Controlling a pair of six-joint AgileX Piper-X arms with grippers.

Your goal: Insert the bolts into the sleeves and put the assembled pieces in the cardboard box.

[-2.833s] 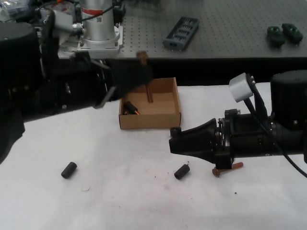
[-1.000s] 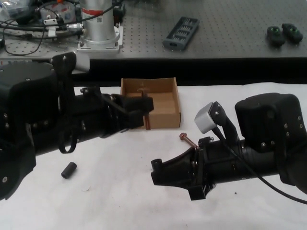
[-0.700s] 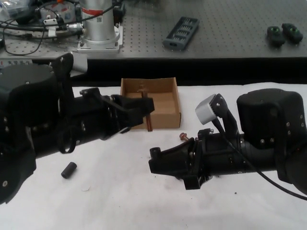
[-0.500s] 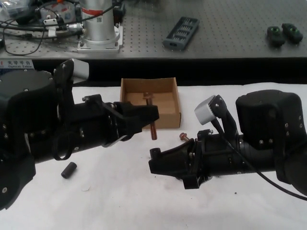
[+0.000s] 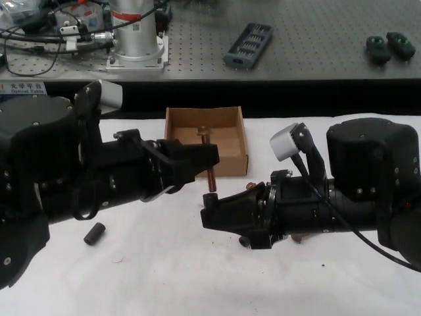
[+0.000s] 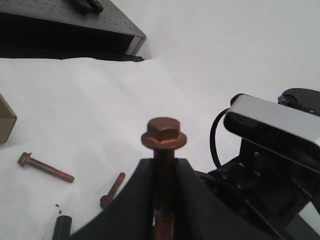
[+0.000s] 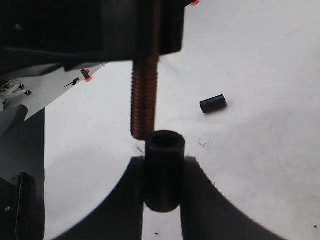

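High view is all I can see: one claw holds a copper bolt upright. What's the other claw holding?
Observer: The right claw grips a black sleeve upright, open end up.
Operator: Is the bolt inside it?
Observer: No; the bolt has its threaded tip at the rim, off to one side of the hole.
Operator: Any spare bolts?
Observer: Two loose bolts lie flat on the white sheet.
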